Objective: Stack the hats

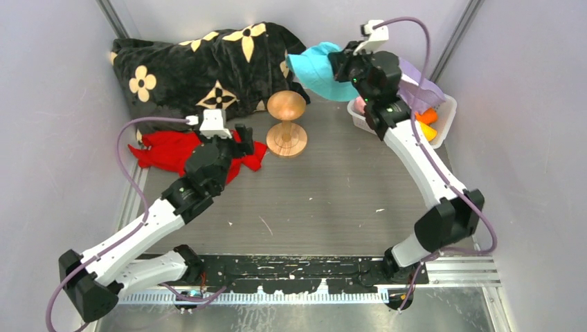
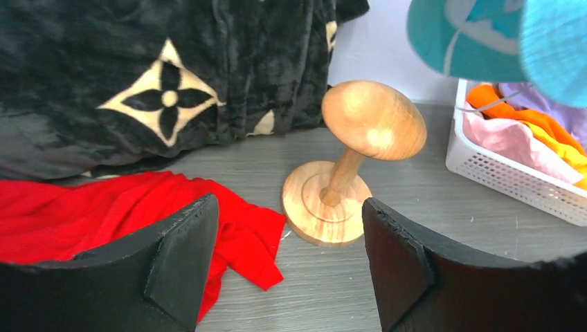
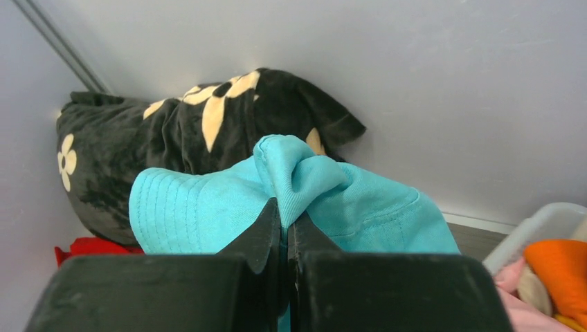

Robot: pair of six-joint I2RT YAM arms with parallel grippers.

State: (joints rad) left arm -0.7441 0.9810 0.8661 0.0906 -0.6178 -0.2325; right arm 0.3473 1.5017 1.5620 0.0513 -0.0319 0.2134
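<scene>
**Teal hat aloft, behind and to the right of the stand**

Your right gripper is clenched on a pinched fold of the teal hat, with the jaws pressed together on the cloth. The hat hangs clear of the surface, higher than the wooden stand and just behind and to the right of its rounded head. From the left wrist view, the hat's hollow underside appears to face downward.

The stand is upright, its axis vertical, its head bare. In my judgement the coming move turns on this offset: you must carry the hat leftward and toward the near edge until its hollow sits over the head, then lower it.

The other hats lie in the white basket to the right of the stand: lavender, orange, yellow and pink show. I can also make out a beige one.

Your left gripper is released, with its jaws wide and nothing between them. It sits just left of the stand, above the red cloth. It is the nearer to the stand, but it holds nothing.
</scene>
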